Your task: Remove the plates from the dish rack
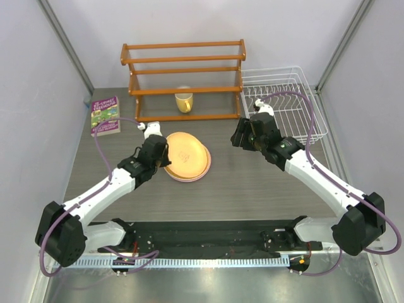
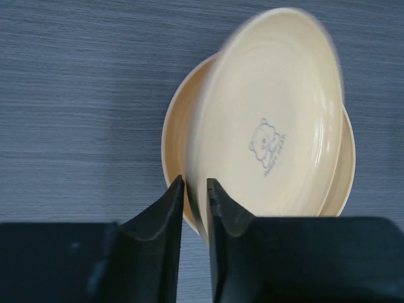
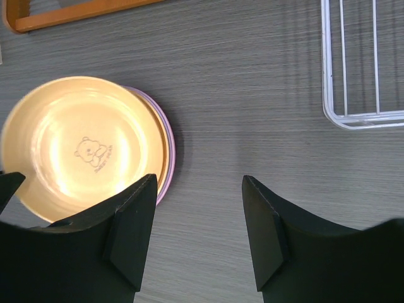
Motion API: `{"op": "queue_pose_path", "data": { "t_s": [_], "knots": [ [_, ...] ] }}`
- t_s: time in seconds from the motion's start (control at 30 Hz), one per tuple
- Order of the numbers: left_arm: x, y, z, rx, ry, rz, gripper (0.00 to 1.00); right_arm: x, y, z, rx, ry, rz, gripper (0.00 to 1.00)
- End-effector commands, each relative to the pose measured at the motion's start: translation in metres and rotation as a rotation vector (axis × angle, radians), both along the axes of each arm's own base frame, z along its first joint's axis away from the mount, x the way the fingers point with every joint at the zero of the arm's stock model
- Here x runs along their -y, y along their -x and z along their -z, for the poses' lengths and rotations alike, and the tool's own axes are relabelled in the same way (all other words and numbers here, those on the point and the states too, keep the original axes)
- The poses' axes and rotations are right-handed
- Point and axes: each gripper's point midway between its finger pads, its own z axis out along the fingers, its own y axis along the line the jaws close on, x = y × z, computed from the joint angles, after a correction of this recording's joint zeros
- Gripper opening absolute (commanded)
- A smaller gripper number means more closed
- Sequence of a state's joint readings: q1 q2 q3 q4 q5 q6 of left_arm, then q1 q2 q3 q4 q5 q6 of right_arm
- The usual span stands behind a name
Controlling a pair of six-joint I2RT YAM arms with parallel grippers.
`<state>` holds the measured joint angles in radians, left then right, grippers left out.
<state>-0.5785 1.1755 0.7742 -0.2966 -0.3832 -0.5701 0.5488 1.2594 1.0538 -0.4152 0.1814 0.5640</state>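
1. Presently, the orange-yellow plate (image 1: 187,153) is seen on top of a small stack on the table (image 1: 252,183), well apart from the dish rack (image 1: 285,106).
2. Under it, the rim of the lavender plate (image 3: 168,145) is shown on the right side.
3. The top plate is tilted, and its near rim is placed between the fingers of the left gripper (image 2: 196,202). The jaws are only narrowly apart, so it cannot be told if the rim is pinched or let go.
4. The right gripper (image 3: 199,189) is held released over bare table, between the stack and the dish rack, with nothing in its jaws.
5. Behind the stack, a yellow mug (image 1: 184,101) is kept under the wooden shelf rack (image 1: 183,69).
6. A book (image 1: 105,115) is laid at the far left.
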Motion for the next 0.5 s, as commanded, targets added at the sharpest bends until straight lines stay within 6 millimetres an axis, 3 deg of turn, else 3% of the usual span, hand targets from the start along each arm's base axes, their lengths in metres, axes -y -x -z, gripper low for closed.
{"op": "queue_pose_path", "data": {
  "t_s": [0.0,0.07,0.1,0.17,0.2,0.23,0.27,0.4,0.43,0.47],
  "knots": [
    [0.001,-0.009,-0.010,0.041,0.021,-0.030,0.34,-0.001,-0.006,-0.006,0.035,0.004,0.005,0.62],
    [0.000,-0.008,-0.008,0.039,0.015,-0.031,0.41,0.000,-0.006,-0.005,0.035,0.006,0.008,0.62],
    [0.000,-0.009,-0.008,0.039,0.013,-0.032,0.52,0.001,-0.006,-0.004,0.032,0.010,0.010,0.62],
    [0.000,-0.009,-0.010,0.039,0.013,-0.030,0.63,0.002,-0.006,-0.004,0.035,0.013,0.016,0.62],
    [0.000,-0.009,-0.011,0.043,0.017,-0.028,0.78,0.003,-0.006,-0.003,0.035,0.016,0.020,0.62],
    [0.001,-0.009,-0.013,0.048,0.018,-0.025,0.84,0.005,-0.007,-0.003,0.039,0.023,0.026,0.62],
    [0.001,-0.010,-0.016,0.056,0.021,-0.022,0.99,0.006,-0.006,-0.004,0.044,0.028,0.029,0.63],
    [0.002,-0.011,-0.033,0.107,0.018,0.011,0.99,0.033,-0.011,-0.005,0.088,0.141,0.109,0.67],
    [0.002,-0.011,-0.040,0.130,0.025,0.018,0.99,0.040,-0.011,-0.006,0.100,0.168,0.128,0.80],
    [0.003,-0.012,-0.046,0.151,0.026,0.025,1.00,0.051,-0.010,-0.003,0.108,0.217,0.150,0.85]
  ]
}}
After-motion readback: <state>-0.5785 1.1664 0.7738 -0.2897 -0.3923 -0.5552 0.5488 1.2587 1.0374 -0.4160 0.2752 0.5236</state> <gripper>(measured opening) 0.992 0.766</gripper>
